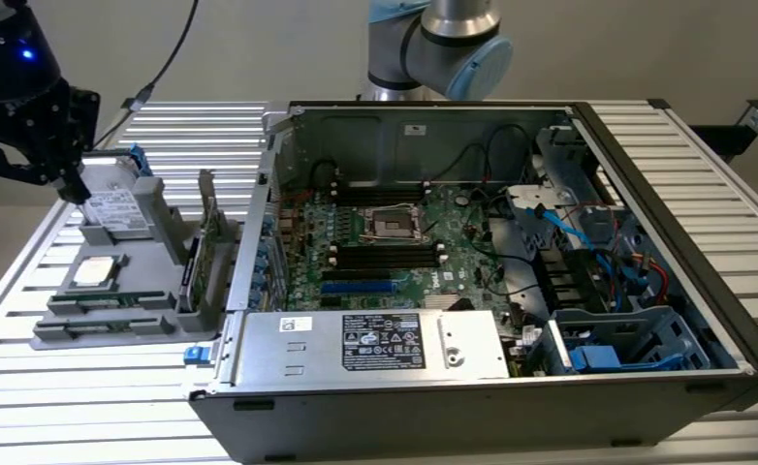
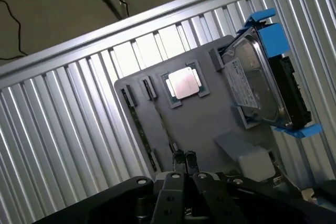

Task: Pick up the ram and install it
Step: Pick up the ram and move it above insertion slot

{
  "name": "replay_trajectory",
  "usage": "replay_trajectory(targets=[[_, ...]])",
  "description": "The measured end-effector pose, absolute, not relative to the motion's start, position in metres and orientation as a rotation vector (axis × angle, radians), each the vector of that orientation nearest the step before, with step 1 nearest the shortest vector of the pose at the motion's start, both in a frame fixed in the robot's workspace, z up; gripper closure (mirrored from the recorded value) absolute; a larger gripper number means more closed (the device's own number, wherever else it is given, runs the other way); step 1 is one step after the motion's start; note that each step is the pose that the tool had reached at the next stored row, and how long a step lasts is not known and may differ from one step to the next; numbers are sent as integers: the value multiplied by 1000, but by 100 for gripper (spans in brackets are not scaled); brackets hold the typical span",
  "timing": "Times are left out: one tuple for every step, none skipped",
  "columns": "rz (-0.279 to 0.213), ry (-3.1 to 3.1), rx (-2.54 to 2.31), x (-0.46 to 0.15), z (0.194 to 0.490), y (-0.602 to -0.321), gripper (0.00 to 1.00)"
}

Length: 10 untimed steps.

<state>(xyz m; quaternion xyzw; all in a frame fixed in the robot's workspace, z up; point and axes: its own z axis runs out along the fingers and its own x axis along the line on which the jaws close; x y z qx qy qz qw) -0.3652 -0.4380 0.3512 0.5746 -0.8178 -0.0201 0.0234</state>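
The ram [image 1: 101, 302] is a thin green stick lying in a slot at the front of the grey parts tray [image 1: 62, 329], on the exterior view's left. In the wrist view the ram [image 2: 137, 121] appears edge-on along the tray's rim. My gripper [image 1: 79, 189] hangs above the back of the tray, over the hard drive [image 1: 118, 208]. Its fingers [image 2: 178, 157] are pressed together with nothing between them, so my gripper [image 2: 184, 157] is shut and empty. It is well apart from the ram.
The tray also carries a square silver processor [image 2: 185, 83], a hard drive in a blue bracket [image 2: 257, 82] and an upright green expansion card [image 1: 205, 242]. The open computer case [image 1: 689, 242] lies to the exterior view's right, with its motherboard [image 1: 405, 247] and power supply [image 1: 366, 344] exposed.
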Motion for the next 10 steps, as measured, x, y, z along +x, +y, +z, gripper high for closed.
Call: replay_trajectory(targets=[[-64,-2516,1802,-365,351,-438,90],[-67,-2500,1826,-365,351,-438,90],[-69,-2484,1849,-365,350,-438,90],[-72,-2468,1872,-365,350,-438,90],[-75,-2453,1895,-365,350,-438,90],[-78,-2436,1919,-365,350,-438,90],[-82,-2420,1941,-365,349,-438,90],[-85,-2402,1965,-365,349,-438,90],[-89,-2386,1987,-365,349,-438,90],[-92,-2369,2010,-365,349,-438,90]])
